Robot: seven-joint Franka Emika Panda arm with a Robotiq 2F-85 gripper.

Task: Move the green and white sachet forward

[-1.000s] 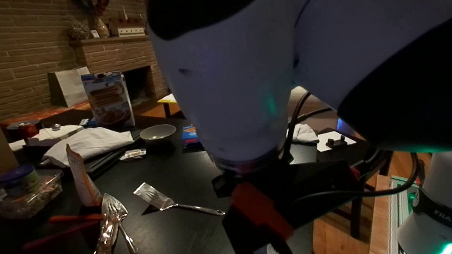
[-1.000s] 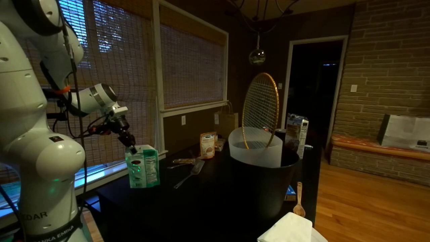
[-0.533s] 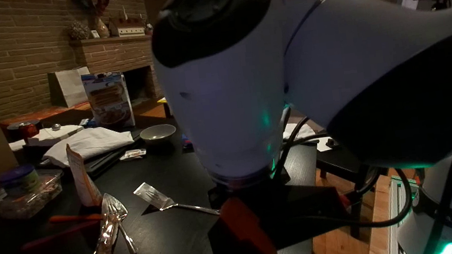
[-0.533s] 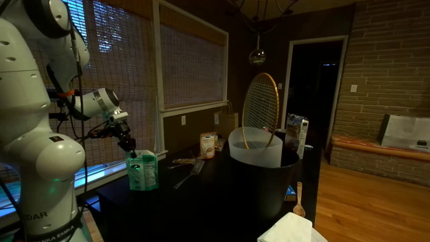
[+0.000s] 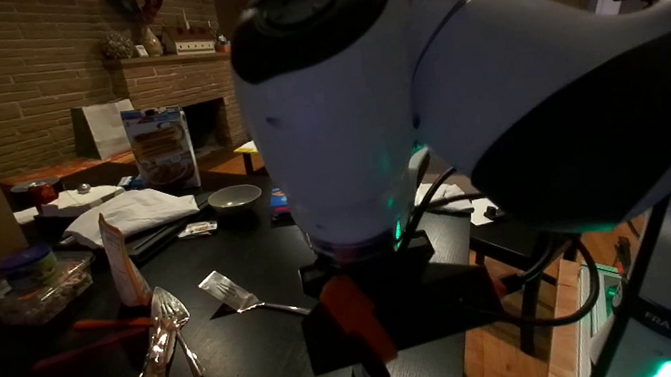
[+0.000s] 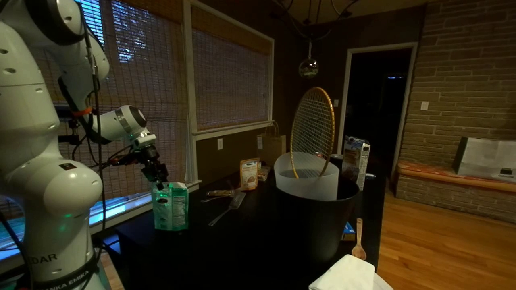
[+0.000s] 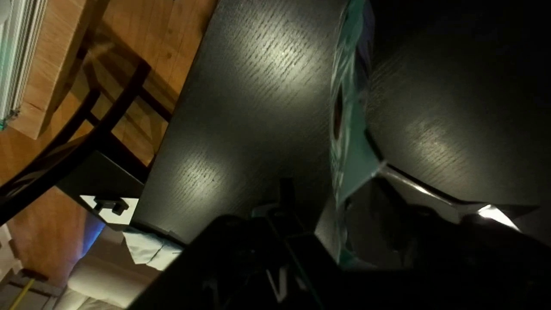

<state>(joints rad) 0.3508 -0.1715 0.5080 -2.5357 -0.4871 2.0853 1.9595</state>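
The green and white sachet (image 6: 171, 207) stands upright on the dark table (image 6: 225, 245), near its end by the robot. Over the sachet's top edge is my gripper (image 6: 160, 184), pointing down. In the wrist view the sachet (image 7: 351, 142) runs between the two spread fingers of the gripper (image 7: 332, 183), and a gap shows on the left side of it. The right finger is dark and hard to make out against the sachet's opening. In an exterior view the arm (image 5: 337, 150) hides most of the gripper and sachet.
Farther along the table lie a spatula (image 5: 230, 291), wrapped utensils (image 5: 165, 337) and an orange and white pouch (image 6: 249, 174). A large black bin (image 6: 314, 229) holding a racket (image 6: 313, 133) stands in the foreground. A dark chair (image 7: 99, 125) stands past the table edge.
The sachet and gripper have come down a little, and the sachet now rests on the table. The gripper's fingers have spread apart within the last half second.
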